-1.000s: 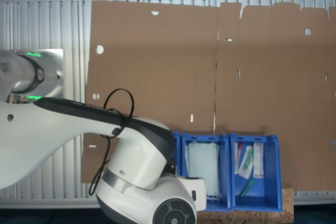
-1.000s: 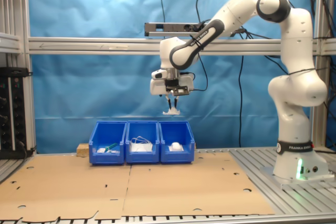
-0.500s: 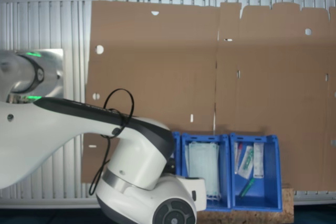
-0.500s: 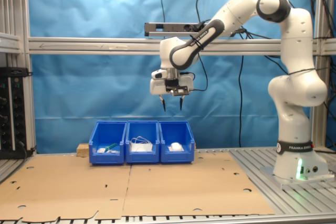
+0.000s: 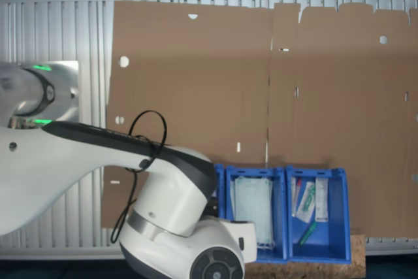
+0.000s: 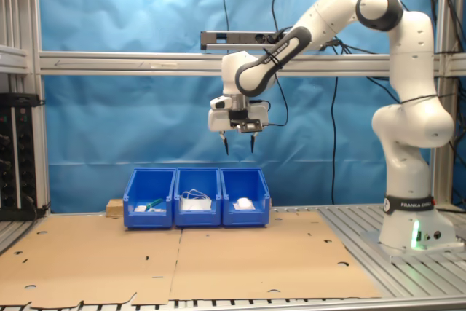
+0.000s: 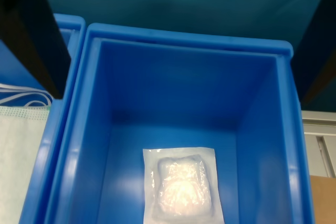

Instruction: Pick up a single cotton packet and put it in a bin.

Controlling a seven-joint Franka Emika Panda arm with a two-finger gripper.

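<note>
The cotton packet (image 7: 181,184), a flat clear-white square with a white wad inside, lies on the floor of the blue bin (image 7: 262,129) in the wrist view. In the second exterior view the same packet (image 6: 244,202) shows as a white lump in the bin (image 6: 245,213) at the row's end nearest the arm's base. My gripper (image 6: 238,145) hangs high above that bin, open, with nothing between its fingers. The dark fingers (image 7: 31,30) frame the wrist view, well apart. In the first exterior view the arm's wrist covers nearly all of this bin (image 5: 219,184).
Beside it stand a blue crate of pale green masks (image 5: 253,212) and one with syringe packets (image 5: 317,210); these are the middle crate (image 6: 197,205) and the far crate (image 6: 150,205) in the second exterior view. Brown cardboard (image 6: 218,256) covers the table. The arm's base (image 6: 411,231) stands on the metal deck.
One second ago the gripper held the cotton packet above the bin. It then opened and the packet fell into the bin. The arm has stayed where it was.
</note>
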